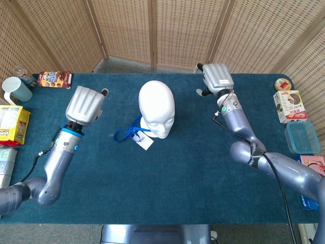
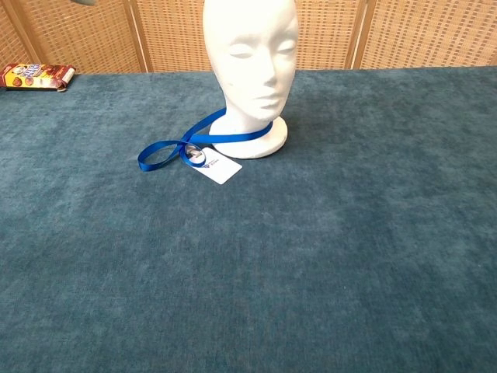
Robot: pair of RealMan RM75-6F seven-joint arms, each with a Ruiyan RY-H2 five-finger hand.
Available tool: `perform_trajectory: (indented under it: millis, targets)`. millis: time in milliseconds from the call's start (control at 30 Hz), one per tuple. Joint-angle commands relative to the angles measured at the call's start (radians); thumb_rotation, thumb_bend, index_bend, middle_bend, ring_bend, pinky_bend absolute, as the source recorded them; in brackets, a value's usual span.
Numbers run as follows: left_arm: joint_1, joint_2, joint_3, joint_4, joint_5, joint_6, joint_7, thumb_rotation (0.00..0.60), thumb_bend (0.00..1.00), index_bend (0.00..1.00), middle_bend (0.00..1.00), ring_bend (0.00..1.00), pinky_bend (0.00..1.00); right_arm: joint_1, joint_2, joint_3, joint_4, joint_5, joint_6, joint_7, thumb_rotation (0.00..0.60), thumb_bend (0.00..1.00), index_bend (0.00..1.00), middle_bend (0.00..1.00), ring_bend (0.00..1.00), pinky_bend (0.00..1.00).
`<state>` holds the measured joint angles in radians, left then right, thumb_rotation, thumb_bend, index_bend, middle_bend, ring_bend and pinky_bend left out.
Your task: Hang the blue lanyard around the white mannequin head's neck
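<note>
The blue lanyard (image 2: pixel 203 141) runs around the neck of the white mannequin head (image 2: pixel 251 54), low down where the neck meets the round base. From the front of the neck its strap trails off to the robot's left and lies flat on the bench (image 2: pixel 311 256), ending in a loose loop on the blue cloth. A white card (image 2: pixel 218 165) is clipped to the strap and lies on the cloth just beside the base, between the loop and the head. The head stands upright near the far middle of the bench, face toward the robot.

In the head view the left hand (image 1: pixel 85 103) hangs above the bench to the left of the mannequin head, well apart from the lanyard (image 1: pixel 129 133), and holds nothing. Only its back shows, so I cannot tell whether its fingers are spread or curled. The right hand (image 1: pixel 217 78) hovers near the far edge on the other side of the head and is also empty; two of its fingers show, standing apart.

At the left edge of the bench are a light blue mug (image 1: pixel 16 89), a snack box (image 1: pixel 55 79) and a yellow packet (image 1: pixel 12 123). At the right edge are a small box (image 1: pixel 290 105) and a clear container with a blue lid (image 1: pixel 303 136). A wicker screen (image 1: pixel 167 30) stands behind the bench.
</note>
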<state>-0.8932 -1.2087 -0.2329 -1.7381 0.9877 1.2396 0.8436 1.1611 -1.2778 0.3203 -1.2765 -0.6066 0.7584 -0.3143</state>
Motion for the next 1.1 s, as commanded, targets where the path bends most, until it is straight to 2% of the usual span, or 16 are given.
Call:
perform_trajectory:
  millis: [33, 333, 400, 467, 567, 733, 833, 1000, 1100]
  targets:
    - [0.046, 0.033, 0.015, -0.037, 0.026, 0.037, -0.046, 0.600, 0.13, 0.45, 0.91, 0.89, 1.00, -0.042, 0.039, 0.008, -0.077, -0.047, 0.051, 0.030, 0.600, 0.26, 0.34, 0.95, 1.00, 1.00]
    - [0.170, 0.106, 0.054, -0.140, 0.099, 0.137, -0.147, 0.599, 0.13, 0.45, 0.82, 0.80, 0.92, -0.162, 0.135, 0.015, -0.270, -0.157, 0.164, 0.114, 0.600, 0.26, 0.34, 0.87, 1.00, 1.00]
    - [0.207, 0.127, 0.070, -0.172, 0.111, 0.161, -0.169, 0.575, 0.13, 0.45, 0.81, 0.78, 0.89, -0.198, 0.160, 0.011, -0.321, -0.179, 0.197, 0.130, 0.600, 0.26, 0.34, 0.86, 1.00, 1.00]
    - [0.249, 0.156, 0.092, -0.211, 0.136, 0.188, -0.193, 0.527, 0.13, 0.45, 0.79, 0.76, 0.86, -0.246, 0.192, 0.000, -0.392, -0.216, 0.243, 0.146, 0.600, 0.26, 0.34, 0.84, 1.00, 1.00]
    - [0.285, 0.180, 0.111, -0.242, 0.150, 0.202, -0.217, 0.488, 0.13, 0.45, 0.76, 0.73, 0.81, -0.286, 0.217, -0.011, -0.441, -0.242, 0.277, 0.157, 0.600, 0.27, 0.35, 0.82, 1.00, 1.00]
    - [0.373, 0.223, 0.161, -0.283, 0.202, 0.244, -0.278, 0.482, 0.13, 0.45, 0.75, 0.70, 0.77, -0.368, 0.262, -0.041, -0.541, -0.297, 0.358, 0.154, 0.600, 0.29, 0.35, 0.78, 0.96, 1.00]
    - [0.456, 0.253, 0.225, -0.305, 0.258, 0.264, -0.377, 0.482, 0.13, 0.45, 0.74, 0.68, 0.74, -0.437, 0.300, -0.087, -0.632, -0.340, 0.426, 0.114, 0.600, 0.29, 0.35, 0.75, 0.93, 1.00]
    - [0.556, 0.278, 0.302, -0.268, 0.372, 0.311, -0.455, 0.484, 0.13, 0.45, 0.71, 0.65, 0.68, -0.530, 0.326, -0.145, -0.714, -0.407, 0.510, 0.089, 0.600, 0.29, 0.35, 0.71, 0.89, 0.98]
    - [0.607, 0.281, 0.331, -0.246, 0.421, 0.337, -0.489, 0.482, 0.13, 0.45, 0.70, 0.62, 0.65, -0.584, 0.329, -0.172, -0.736, -0.454, 0.559, 0.092, 0.600, 0.29, 0.35, 0.69, 0.87, 0.96]
